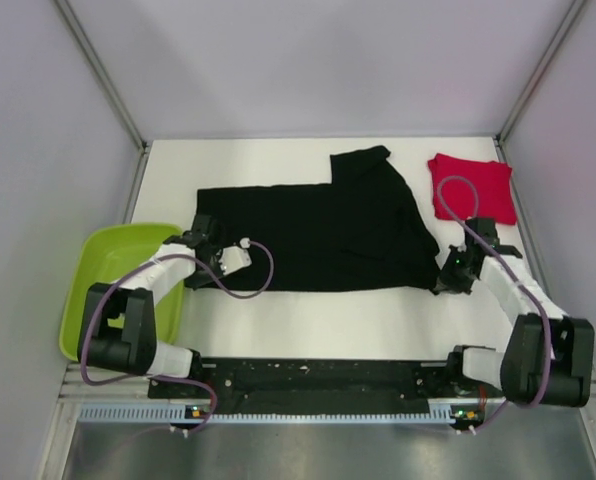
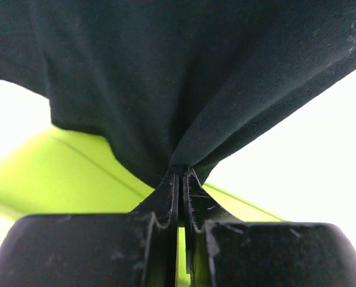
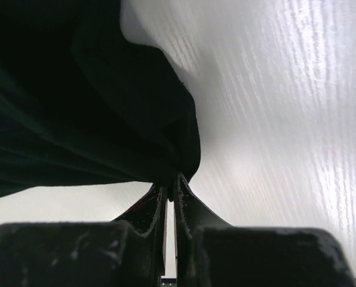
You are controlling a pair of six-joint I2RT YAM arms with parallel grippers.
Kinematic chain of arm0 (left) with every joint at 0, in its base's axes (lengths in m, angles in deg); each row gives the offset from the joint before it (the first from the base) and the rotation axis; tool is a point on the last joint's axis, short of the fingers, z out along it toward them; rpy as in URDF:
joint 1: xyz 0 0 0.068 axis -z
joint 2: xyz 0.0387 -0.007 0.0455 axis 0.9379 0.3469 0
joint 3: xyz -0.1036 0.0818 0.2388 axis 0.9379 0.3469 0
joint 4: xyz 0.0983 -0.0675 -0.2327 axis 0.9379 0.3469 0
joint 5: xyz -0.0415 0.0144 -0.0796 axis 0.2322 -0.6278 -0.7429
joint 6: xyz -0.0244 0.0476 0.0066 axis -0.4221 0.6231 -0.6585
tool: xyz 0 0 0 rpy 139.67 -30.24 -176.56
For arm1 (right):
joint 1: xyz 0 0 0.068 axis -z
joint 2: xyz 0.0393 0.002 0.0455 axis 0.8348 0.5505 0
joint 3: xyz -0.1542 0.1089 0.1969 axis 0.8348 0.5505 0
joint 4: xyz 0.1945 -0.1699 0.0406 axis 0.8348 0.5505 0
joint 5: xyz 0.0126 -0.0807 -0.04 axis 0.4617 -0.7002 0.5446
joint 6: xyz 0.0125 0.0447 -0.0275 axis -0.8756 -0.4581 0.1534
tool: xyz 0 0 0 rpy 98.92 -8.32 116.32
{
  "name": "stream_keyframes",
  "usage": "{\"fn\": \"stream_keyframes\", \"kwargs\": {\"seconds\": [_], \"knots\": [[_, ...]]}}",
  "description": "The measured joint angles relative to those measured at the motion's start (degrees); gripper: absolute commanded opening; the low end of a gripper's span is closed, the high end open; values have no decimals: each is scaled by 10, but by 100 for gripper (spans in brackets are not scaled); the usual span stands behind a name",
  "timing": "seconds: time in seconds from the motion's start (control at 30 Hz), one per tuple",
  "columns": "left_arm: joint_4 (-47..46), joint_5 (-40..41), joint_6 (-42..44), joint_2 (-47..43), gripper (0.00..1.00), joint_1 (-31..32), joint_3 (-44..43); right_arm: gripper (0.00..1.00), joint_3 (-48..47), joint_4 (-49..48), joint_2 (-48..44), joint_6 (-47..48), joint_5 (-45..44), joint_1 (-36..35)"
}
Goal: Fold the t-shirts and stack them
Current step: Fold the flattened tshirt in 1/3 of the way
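Jaws on both arms are clamping shut on the black t-shirt (image 1: 318, 225), one near corner each.
So the left jaws are pinching its near-left edge and the right jaws are gripping its near-right corner. The cloth is bunching up right at the tips, while the rest is lying spread on the bench (image 1: 308, 320) between and beyond them. The red t-shirt (image 1: 471, 187) is sitting folded just past the right jaws, and the lime-green tray (image 1: 113, 270) is sitting beside the left jaws, on their outer side.
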Motion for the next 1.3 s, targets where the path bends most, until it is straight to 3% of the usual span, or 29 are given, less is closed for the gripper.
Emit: {"fn": "stream_keyframes", "kwargs": {"seconds": [0.23,0.47,0.5,0.53,0.57,0.6,0.67,0.8,0.93,1.1,1.3], "knots": [[61,-11,26,-26,0,-10,-37,0,-22,72,-116,-21,17,12],[108,-17,62,-35,0,-10,-35,0,-65,200,-88,-10,15,13],[113,-17,67,-36,4,-10,-35,0,-73,218,-75,-7,16,13],[118,-17,73,-37,14,-10,-35,9,-78,231,-64,-3,16,13],[122,-17,79,-37,26,-10,-35,35,-84,244,-50,2,16,13],[125,-17,85,-37,38,-10,-35,54,-89,254,-36,5,14,13],[137,-17,96,-37,50,-10,-37,61,-98,269,-5,7,6,13],[178,-23,108,-33,53,-2,-69,63,-125,301,41,18,-40,14],[255,-63,105,-13,56,5,-182,51,-219,322,16,15,-93,8],[284,-179,54,17,44,61,-365,0,-301,266,-37,5,-96,-66],[198,-321,-61,58,38,227,-408,0,-180,94,5,-18,33,-99]]}}
